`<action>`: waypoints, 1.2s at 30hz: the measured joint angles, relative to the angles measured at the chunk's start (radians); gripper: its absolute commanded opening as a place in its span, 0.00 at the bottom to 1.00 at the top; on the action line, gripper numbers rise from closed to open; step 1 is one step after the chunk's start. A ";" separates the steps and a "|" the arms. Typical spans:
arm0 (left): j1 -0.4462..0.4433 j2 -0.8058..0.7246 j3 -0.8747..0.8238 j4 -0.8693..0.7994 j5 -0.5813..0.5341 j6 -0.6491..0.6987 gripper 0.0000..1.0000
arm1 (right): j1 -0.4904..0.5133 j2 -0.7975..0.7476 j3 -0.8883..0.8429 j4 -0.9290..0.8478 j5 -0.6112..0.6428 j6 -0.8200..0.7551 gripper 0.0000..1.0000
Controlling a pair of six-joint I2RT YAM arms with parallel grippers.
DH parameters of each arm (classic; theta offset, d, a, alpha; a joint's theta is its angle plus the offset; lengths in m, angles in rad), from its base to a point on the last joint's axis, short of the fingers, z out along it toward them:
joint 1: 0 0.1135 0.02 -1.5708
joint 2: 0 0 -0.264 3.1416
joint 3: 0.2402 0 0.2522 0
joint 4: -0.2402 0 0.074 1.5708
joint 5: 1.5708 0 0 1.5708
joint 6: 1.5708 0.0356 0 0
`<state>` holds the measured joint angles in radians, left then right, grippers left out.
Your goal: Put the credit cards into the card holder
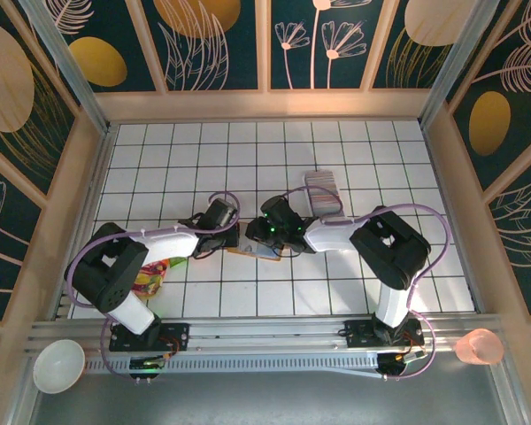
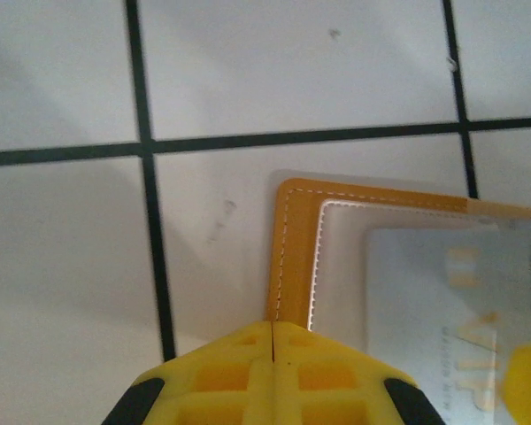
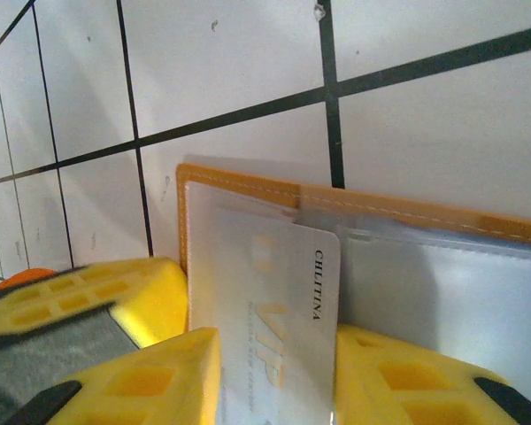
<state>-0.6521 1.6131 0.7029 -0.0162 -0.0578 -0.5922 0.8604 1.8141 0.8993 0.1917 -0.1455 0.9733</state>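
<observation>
Yellow fingertips of the left gripper [image 2: 273, 347] are seen pressed together at the bottom of the left wrist view, with no gap along the seam between them. The near edge of the card holder [image 2: 292, 257] is pinched between them, at its left corner. The holder is laid open and flat on the white tiled table [image 1: 203, 150], its tan stitched border surrounding a pale inner panel.

One pale card [image 3: 265, 301], printed with gold "VIP" lettering and the word "CHLITINA", is lodged partly inside the holder. Its far end is tucked under the pale inner panel, and its near end projects toward the right wrist camera.

The right gripper [image 3: 279, 376] is held with its jaws spread, one yellow finger on each side of this card. The left-hand finger overlaps the card's long edge; the right-hand finger is just beside the opposite edge. A firm grip on the card cannot be confirmed from the pictures.

In the top external view, both grippers are brought together near the middle of the table, with the holder between and just below them. The remaining credit cards [image 1: 324, 191] are stacked on edge in a short row beyond the right gripper, apart from the holder.

A multicoloured packet [image 1: 150, 276] is located under the left arm. A white bowl [image 1: 57, 365] and a pink cup [image 1: 480, 347] are placed at the near corners, off the tiled area.
</observation>
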 measured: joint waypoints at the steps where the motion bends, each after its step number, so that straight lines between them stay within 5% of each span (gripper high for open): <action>1: -0.003 -0.002 -0.004 0.006 0.007 -0.003 0.00 | 0.000 0.003 0.008 -0.008 0.000 -0.001 0.38; 13: -0.008 -0.007 -0.018 0.028 0.027 -0.022 0.00 | 0.000 -0.020 0.050 -0.161 0.061 -0.060 0.42; 19: -0.010 -0.015 -0.029 0.037 0.032 -0.031 0.00 | 0.001 -0.058 0.049 -0.229 0.096 -0.078 0.16; 25: -0.011 -0.021 -0.043 0.052 0.041 -0.037 0.00 | 0.010 -0.068 0.048 -0.272 0.112 -0.101 0.00; 36: -0.012 -0.036 -0.064 0.068 0.053 -0.041 0.00 | 0.025 -0.027 0.095 -0.309 0.119 -0.111 0.00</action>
<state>-0.6643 1.5768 0.6392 0.0521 -0.0048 -0.6331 0.8856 1.7874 0.9947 -0.1173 -0.0265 0.8619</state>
